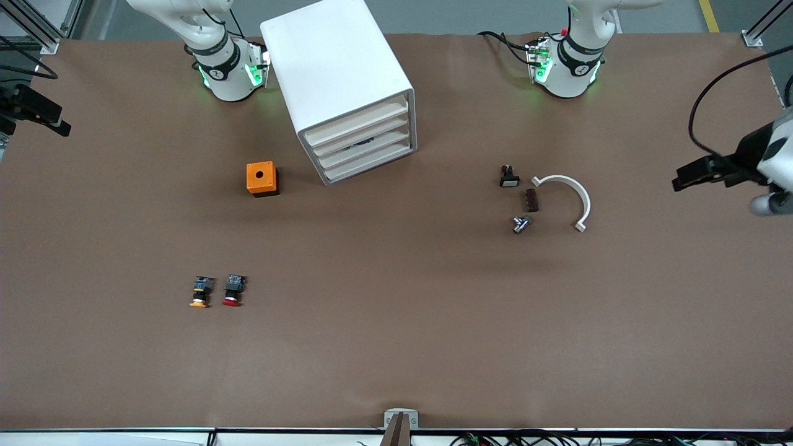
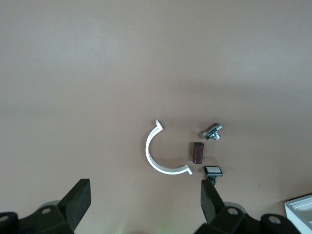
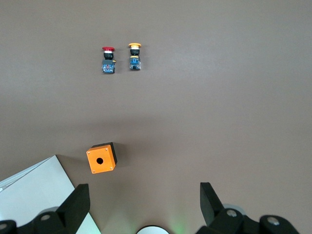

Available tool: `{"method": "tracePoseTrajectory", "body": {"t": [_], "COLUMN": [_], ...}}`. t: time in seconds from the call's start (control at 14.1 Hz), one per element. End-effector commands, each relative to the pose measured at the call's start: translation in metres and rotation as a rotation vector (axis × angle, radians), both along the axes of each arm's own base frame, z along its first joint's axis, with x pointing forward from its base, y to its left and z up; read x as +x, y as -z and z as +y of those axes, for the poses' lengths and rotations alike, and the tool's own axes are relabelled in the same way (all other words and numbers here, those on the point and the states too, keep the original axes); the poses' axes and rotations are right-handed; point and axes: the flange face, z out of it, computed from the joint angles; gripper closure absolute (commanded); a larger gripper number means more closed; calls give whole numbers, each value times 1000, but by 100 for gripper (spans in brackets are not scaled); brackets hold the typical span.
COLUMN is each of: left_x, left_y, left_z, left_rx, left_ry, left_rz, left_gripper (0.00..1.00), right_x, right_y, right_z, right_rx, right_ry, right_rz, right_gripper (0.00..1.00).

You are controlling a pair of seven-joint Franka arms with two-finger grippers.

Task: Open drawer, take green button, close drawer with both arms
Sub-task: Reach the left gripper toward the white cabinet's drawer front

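The left tool (image 2: 144,204) is held released above the worktop (image 1: 396,322), the right tool (image 3: 144,204) likewise. The white drawer cabinet (image 1: 337,80) is seen closed near the worktop's edge at the arms' bases. The green-capped button cannot be seen.

No text, label, brand or number can be read anywhere; the arm bases (image 1: 226,68) carry small light marks on their black bands, too small to make out. The cabinet (image 1: 337,80) shows plain white faces.
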Motion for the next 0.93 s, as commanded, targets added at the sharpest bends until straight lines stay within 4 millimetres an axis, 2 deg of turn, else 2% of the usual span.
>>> {"method": "tracePoseTrajectory", "body": {"t": [0.0, 0.28, 0.43, 0.5, 0.64, 0.71, 0.85], "left_x": [25, 37, 33, 27, 19, 15, 4], "left_y": [69, 177, 217, 237, 257, 257, 252], "left_z": [-20, -57, -89, -115, -154, -172, -226], "left_rx": [17, 77, 134, 174, 238, 255, 245], "left_ry": [20, -43, -87, -104, -172, -204, -275], "left_rz": [120, 304, 376, 404, 420, 415, 416], "left_gripper": [1, 1, 1, 1, 1, 1, 1], "right_x": [-7, -6, -6, -6, -5, -5, -5], "right_y": [-3, -3, -3, -3, -4, -4, -3], "right_z": [-2, 0, 0, 1, 6, 7, 7], "right_rx": [-5, -1, -1, -1, -1, -2, -1], "right_ry": [10, 6, 6, 5, -4, -7, -6], "right_rz": [-16, -19, -18, -19, -19, -19, -18], "right_gripper": [0, 0, 0, 0, 0, 0, 0]}}
